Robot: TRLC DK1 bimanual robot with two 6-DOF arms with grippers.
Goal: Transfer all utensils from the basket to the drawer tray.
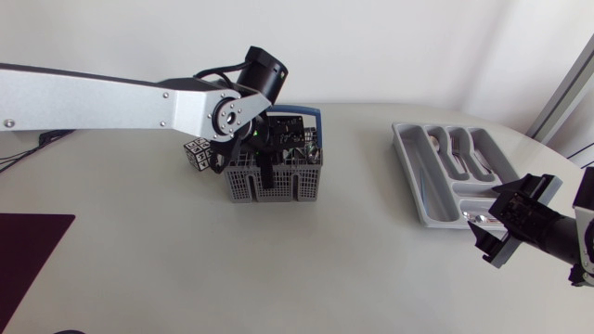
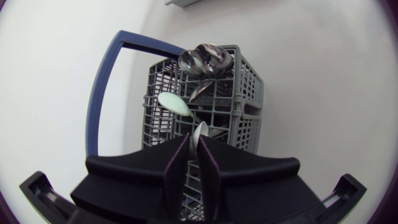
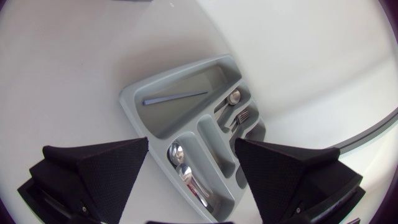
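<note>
Head view first: the basket (image 1: pixel 246 186) sits toward the table's far edge, about mid-width. The tray (image 1: pixel 408 176) is over by the far right corner, and there's a wide bare stretch of table between the two. A small checkered cube (image 1: pixel 198 155) sits just beside the basket's left wall, and a dark mat (image 1: pixel 28 250) covers the near left corner. The left arm comes in from the left edge nearly level with its wrist bent down, so the left gripper (image 1: pixel 268 172) is over the basket's front rim. The right arm is low at the near right corner, with the right gripper (image 1: pixel 492 232) at the tray's near end.

Left wrist view: the fingers are almost together, pinching a white utensil (image 2: pixel 201 130) (only its end shows) that stands in the basket. A white spoon (image 2: pixel 173 102) and some metal spoons (image 2: pixel 205 59) stick up ahead of it.

Right wrist view: the fingers are spread wide, hovering over the tray. It holds spoons (image 3: pixel 177 154), a fork (image 3: pixel 244 116) and a thin blue stick (image 3: pixel 174 98) in its long slot.
</note>
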